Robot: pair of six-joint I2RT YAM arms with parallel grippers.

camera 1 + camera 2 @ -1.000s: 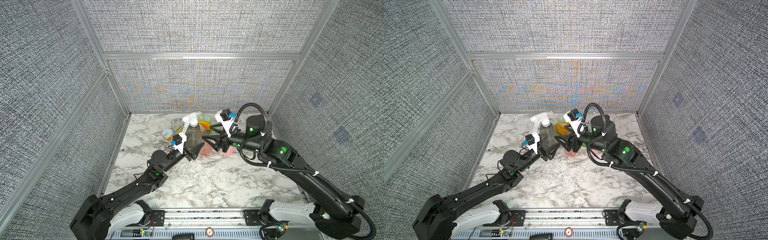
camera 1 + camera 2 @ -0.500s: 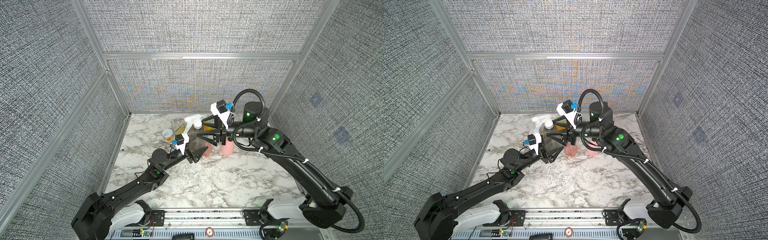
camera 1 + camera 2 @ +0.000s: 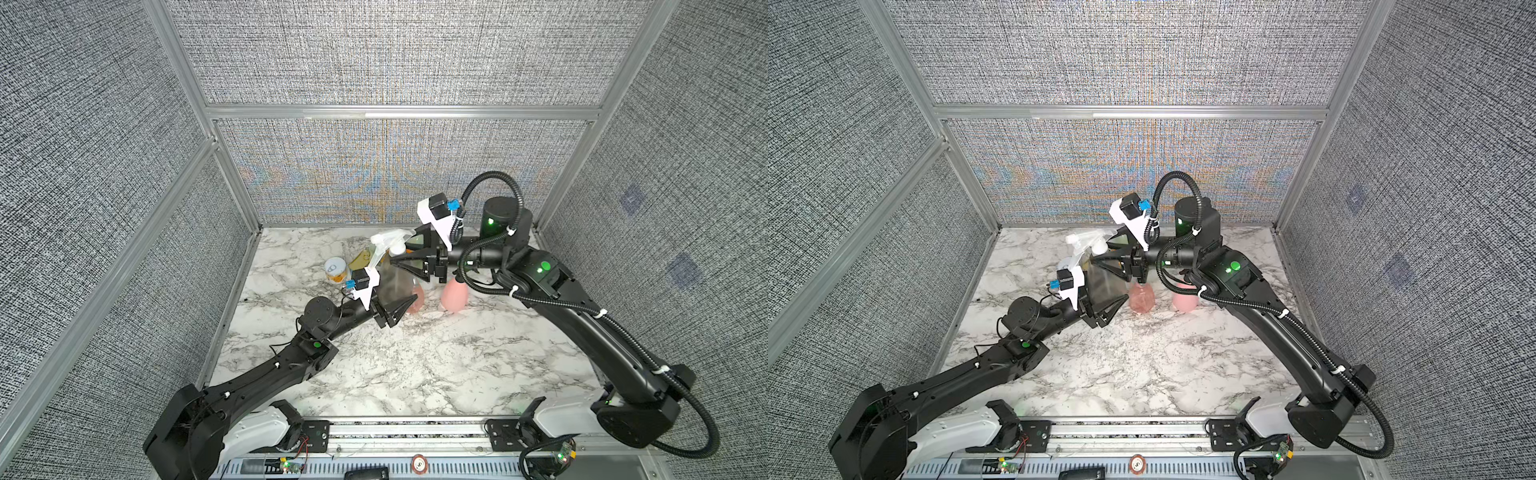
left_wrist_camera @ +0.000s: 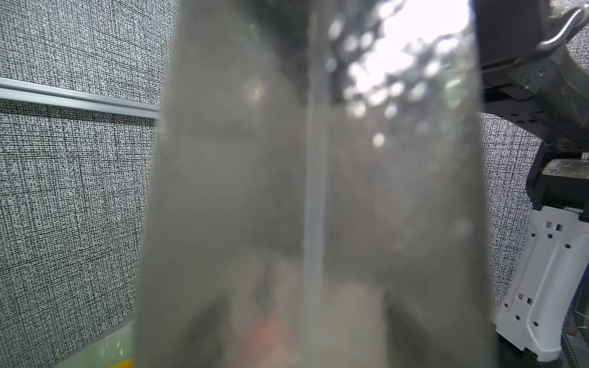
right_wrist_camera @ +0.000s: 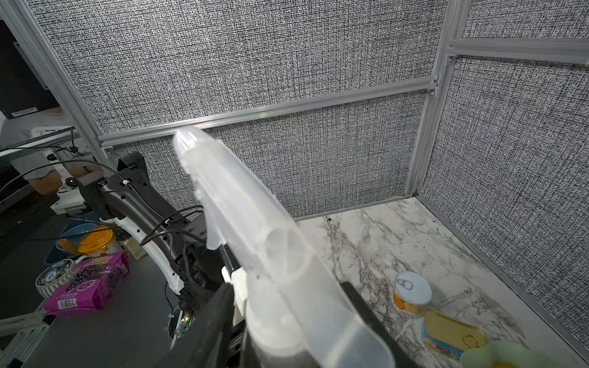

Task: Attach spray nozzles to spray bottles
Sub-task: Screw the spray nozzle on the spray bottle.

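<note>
We see a table (image 3: 415,365) with a smooth, polished marble-look top. The smoky bottle (image 4: 239,191) is translucent grey plastic; the nozzle (image 5: 251,223) atop it is milky plastic. Beside the smoky bottle, the clear pink bottle (image 3: 1140,300) is glossy, the pastel bottle (image 3: 454,296) matt and opaque. A tin can (image 5: 412,293) near it has a shiny metal lid. The walls (image 3: 395,54) look coarsely woven.

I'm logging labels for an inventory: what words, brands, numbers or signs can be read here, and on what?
No text can be read.
Purple printed plastic packet: print blurred.
Flat rectangular gold-lidded tin: label too small.
Round yellow-sided tin can: print illegible.
Small round red badge: mark too small.
</note>
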